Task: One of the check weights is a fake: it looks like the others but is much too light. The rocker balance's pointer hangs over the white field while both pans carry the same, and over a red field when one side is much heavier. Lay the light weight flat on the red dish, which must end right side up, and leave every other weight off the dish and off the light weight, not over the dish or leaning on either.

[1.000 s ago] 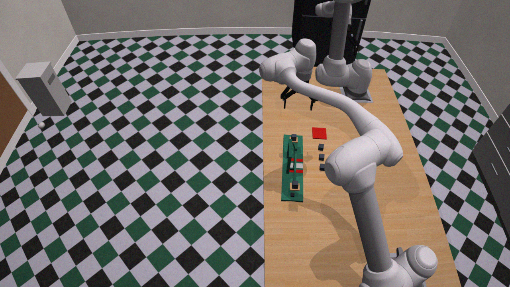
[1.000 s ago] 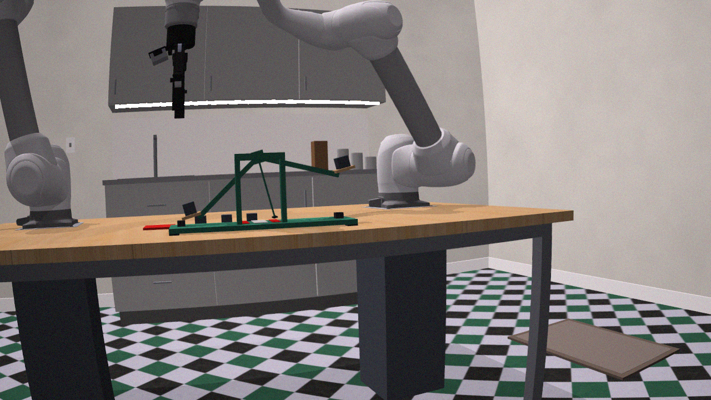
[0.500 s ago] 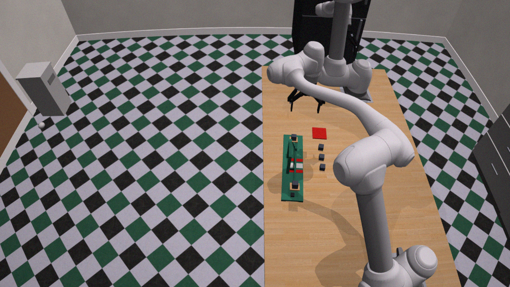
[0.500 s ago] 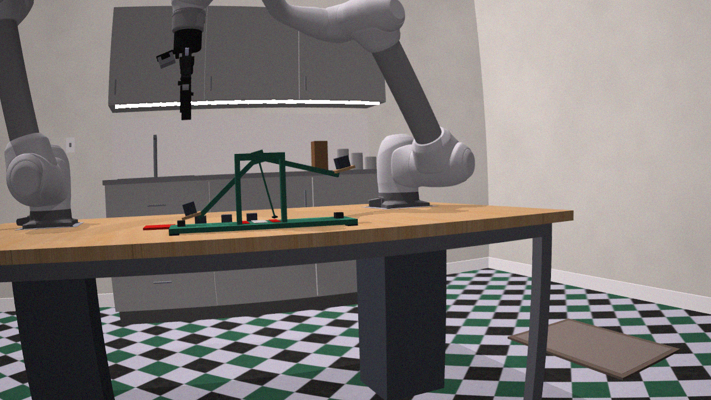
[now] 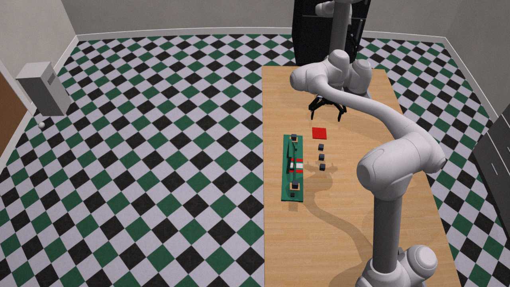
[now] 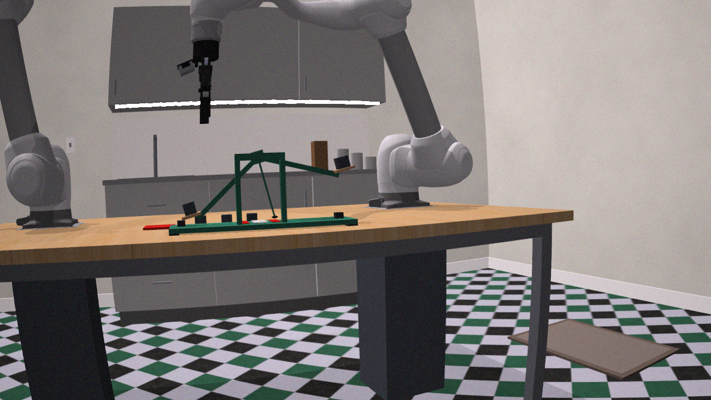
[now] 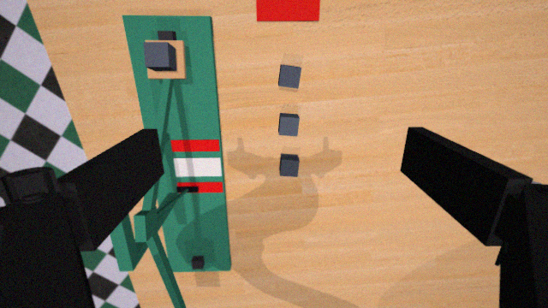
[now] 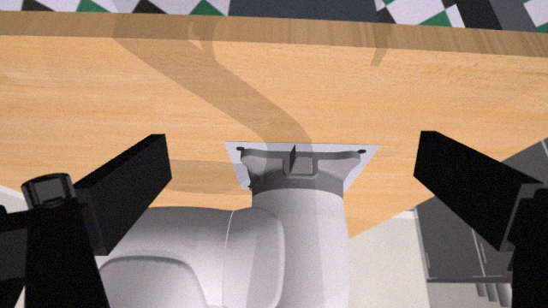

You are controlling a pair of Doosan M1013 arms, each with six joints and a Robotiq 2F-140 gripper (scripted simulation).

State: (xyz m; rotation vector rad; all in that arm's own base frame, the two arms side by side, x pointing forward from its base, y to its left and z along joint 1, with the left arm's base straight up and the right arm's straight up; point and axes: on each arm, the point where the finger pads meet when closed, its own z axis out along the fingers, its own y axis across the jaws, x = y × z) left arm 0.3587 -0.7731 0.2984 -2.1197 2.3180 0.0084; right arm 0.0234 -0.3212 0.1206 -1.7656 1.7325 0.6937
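Three dark weights [image 5: 320, 146] [image 5: 321, 157] [image 5: 322, 167] stand in a row on the table between the red dish [image 5: 319, 133] [image 6: 156, 227] [image 7: 288, 10] and the near side. The dish is bare. The green rocker balance [image 6: 318, 223] [image 7: 201, 107] tilts: its dish-side pan [image 7: 181, 70] is low with one weight [image 6: 189, 208] [image 7: 159, 56]; the other pan [image 6: 346, 169] is high with one weight [image 6: 341, 161]. The pointer [image 6: 267, 191] hangs over a red field [image 7: 216, 187]. My left gripper [image 5: 325, 119] [image 6: 204, 121] [image 7: 282, 151] is open and empty, high above the table. My right gripper [image 8: 292, 155] is open and empty.
Small black blocks [image 6: 180, 223] [image 6: 338, 215] sit at both ends of the balance base. The balance's upright frame [image 6: 282, 186] rises beside the weight row. The table's edge [image 5: 263, 228] runs close beyond the balance. An arm base [image 8: 300, 181] shows below my right gripper.
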